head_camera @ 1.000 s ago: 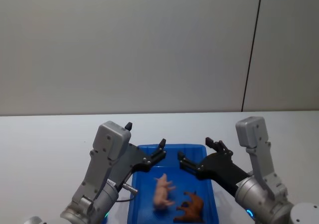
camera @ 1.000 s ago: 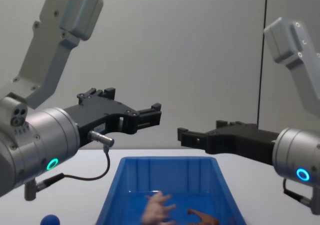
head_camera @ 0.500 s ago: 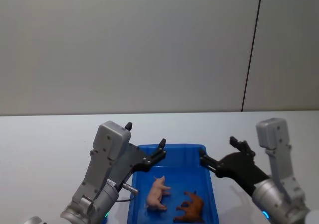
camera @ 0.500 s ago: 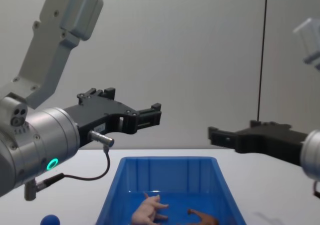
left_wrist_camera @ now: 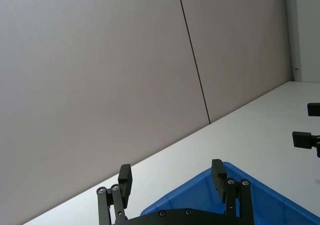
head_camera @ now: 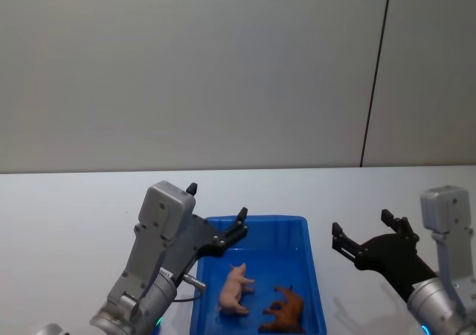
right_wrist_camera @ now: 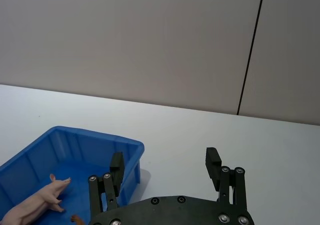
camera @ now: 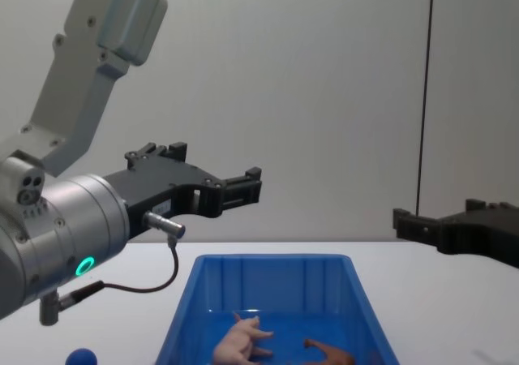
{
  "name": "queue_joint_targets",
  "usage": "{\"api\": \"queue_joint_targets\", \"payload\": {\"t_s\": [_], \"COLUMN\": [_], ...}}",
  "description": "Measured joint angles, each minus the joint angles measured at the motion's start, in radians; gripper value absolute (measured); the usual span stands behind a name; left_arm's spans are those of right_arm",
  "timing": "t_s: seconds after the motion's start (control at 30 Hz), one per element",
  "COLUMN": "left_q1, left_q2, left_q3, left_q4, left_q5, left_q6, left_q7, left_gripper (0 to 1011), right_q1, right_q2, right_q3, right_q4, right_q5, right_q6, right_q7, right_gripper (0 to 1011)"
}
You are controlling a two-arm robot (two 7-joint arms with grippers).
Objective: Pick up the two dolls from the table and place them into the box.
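– The right gripper (head_camera: 362, 227) has backed off, see? A second ago it hung over the box. Now it's out to the right above bare table (head_camera: 74, 216), fingers spread wide with nothing between them.

– And the left gripper (left_wrist_camera: 171, 171)?

– Hasn't budged. Same spot above the box's far left corner, jaws apart, empty as well.

– So where did the pig go?

– Into the box (head_camera: 256, 219). The pink pig (head_camera: 236, 290) was a tumbling blur a second ago. Now it lies on its side on the blue floor, roughly in the middle. The brown animal (head_camera: 286, 309) is just beside it, nearer the right wall, where it already was.

– Touching?

– Close, but from above I can see a strip of blue between them.

– Then that's both dolls in.

– That's how I read it: the drop is done and the right arm is clearing away. Neither gripper has anything left to let go of.

– What about that little round blue thing?

– The small blue toy (camera: 81, 357) sits on the table outside the box, on the left arm's side. If it's meant to go in too, the left gripper is the nearer one, though it would have to come down and back toward the robot. Otherwise I'd call the job finished.
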Motion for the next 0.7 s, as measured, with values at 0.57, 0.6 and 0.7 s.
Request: {"api": "queue_joint_targets", "payload": {"t_s": [0.57, 0.6, 0.7], "left_q1": [0.022, 0.028, 0.037], "left_q2": [0.018, 0.023, 0.032], "left_q3": [-0.014, -0.016, -0.021], "left_q4": [-0.042, -0.05, -0.065], "left_q5": [-0.008, -0.013, -0.021], "left_q6": [0.069, 0.085, 0.105], "left_q7": [0.042, 0.049, 0.059], "left_gripper": [1001, 1002, 1001], "right_q1": [-0.029, -0.03, -0.031], "right_q2": [0.019, 0.02, 0.021], "right_q3": [0.013, 0.014, 0.015], "right_q4": [-0.028, -0.029, -0.03], "right_q5": [0.009, 0.009, 0.01], "right_q6": [-0.006, -0.006, -0.007], "right_q7": [-0.037, -0.038, -0.04], "right_gripper": [1001, 1001, 1001]}}
